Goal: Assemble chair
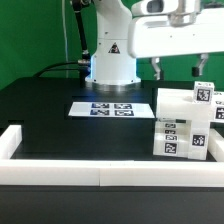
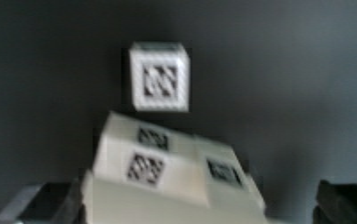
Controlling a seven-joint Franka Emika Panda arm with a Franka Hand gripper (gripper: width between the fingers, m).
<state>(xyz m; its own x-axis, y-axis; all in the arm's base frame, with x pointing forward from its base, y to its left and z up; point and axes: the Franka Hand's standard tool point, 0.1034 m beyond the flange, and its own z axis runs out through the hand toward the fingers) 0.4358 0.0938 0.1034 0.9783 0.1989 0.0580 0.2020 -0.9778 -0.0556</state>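
The chair [image 1: 183, 122] is a stack of chunky white blocks with black-and-white tags, standing at the exterior view's right, near the front rail. My gripper [image 1: 177, 68] hangs above it, open, with nothing between its dark fingers [image 1: 157, 68]. In the wrist view the chair's tagged white top [image 2: 157, 165] fills the space between the spread fingertips [image 2: 349, 200], below my gripper [image 2: 196, 205]. A smaller tagged white piece [image 2: 159, 78] shows beyond it; the blur hides whether it is joined to the chair.
The marker board [image 1: 105, 107] lies flat on the black table in front of the robot base [image 1: 112, 60]. White border rails [image 1: 70, 172] run along the front and the exterior view's left edge [image 1: 12, 140].
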